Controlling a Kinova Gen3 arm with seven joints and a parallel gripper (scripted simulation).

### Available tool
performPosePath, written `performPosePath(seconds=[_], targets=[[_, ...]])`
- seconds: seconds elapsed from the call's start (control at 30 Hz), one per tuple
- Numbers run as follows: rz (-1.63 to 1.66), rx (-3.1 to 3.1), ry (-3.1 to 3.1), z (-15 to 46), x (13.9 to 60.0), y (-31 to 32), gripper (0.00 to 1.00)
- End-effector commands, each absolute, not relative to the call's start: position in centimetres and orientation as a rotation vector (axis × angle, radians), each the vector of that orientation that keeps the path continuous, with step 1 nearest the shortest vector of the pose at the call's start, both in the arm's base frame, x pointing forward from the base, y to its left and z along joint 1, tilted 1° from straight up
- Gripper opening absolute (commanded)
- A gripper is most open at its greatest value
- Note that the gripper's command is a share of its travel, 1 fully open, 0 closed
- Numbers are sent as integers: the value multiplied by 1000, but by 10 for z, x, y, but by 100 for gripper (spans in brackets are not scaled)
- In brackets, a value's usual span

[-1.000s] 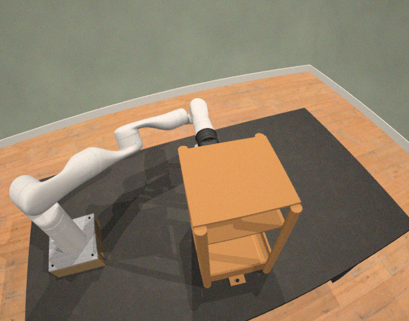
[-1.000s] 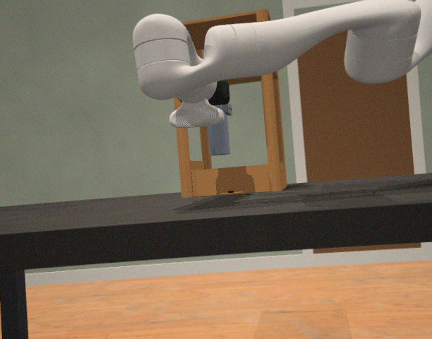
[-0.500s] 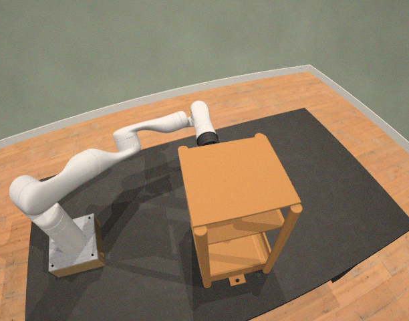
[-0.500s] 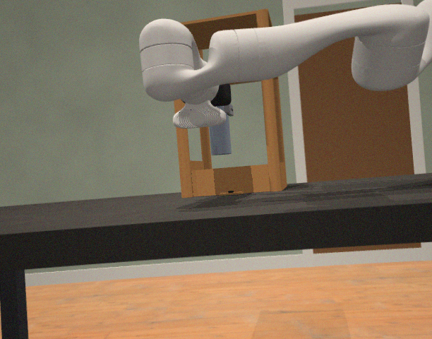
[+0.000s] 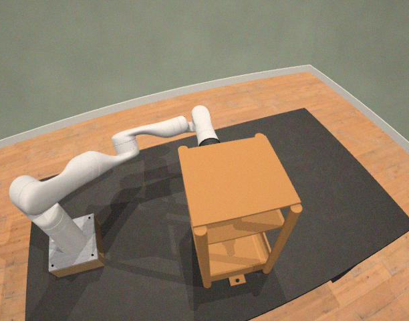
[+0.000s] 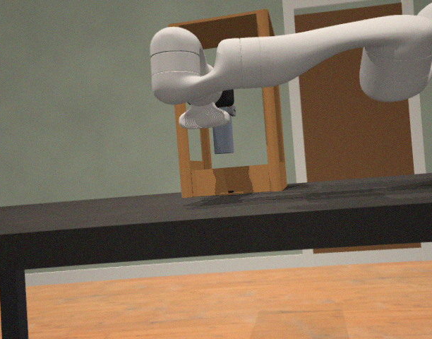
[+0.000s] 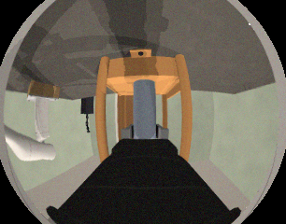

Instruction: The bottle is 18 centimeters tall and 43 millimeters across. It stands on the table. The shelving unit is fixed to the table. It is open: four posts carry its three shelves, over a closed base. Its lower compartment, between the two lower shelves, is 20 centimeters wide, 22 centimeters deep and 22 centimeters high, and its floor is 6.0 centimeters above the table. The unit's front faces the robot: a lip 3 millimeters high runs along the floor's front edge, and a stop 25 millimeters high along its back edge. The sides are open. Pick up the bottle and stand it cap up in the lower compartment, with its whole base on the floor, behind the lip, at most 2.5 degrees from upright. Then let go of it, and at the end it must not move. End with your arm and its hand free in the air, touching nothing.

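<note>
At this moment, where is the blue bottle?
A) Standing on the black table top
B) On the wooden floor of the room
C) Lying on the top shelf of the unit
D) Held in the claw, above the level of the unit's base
D: the claw grips the blue bottle, and the exterior view shows its lower end higher than the base.

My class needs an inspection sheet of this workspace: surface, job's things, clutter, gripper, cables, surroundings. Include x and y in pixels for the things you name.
surface: dark table top [image 5: 319, 179] [image 6: 99, 215] [image 7: 227, 56], shadows across it
job's things: bottle [image 6: 223, 136] [image 7: 144, 109] held off the table; unit [image 5: 239, 179] [image 6: 272, 127] [image 7: 186, 117] upright
clutter: nothing seen
gripper [image 6: 226, 110] [image 7: 144, 129]: shut on the bottle
cables: possibly one, a dark strand [image 7: 88, 123] hanging below a black box [image 7: 87, 105]
surroundings: green walls [image 5: 198, 45] [image 6: 81, 109] [image 7: 232, 121], brown door [image 6: 354, 127], wooden floor [image 5: 381, 276] [image 6: 209, 302]
</note>
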State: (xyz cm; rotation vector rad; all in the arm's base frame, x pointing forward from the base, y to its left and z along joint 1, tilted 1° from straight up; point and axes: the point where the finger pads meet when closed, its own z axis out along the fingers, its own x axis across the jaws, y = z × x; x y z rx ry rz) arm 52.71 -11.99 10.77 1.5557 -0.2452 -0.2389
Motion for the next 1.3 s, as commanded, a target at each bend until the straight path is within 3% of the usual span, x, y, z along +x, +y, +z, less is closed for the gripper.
performPosePath(seconds=[0.0,1.27], targets=[[-243,1559,-235,105,523,-130,0],[-243,1559,-233,104,505,-186,0]])
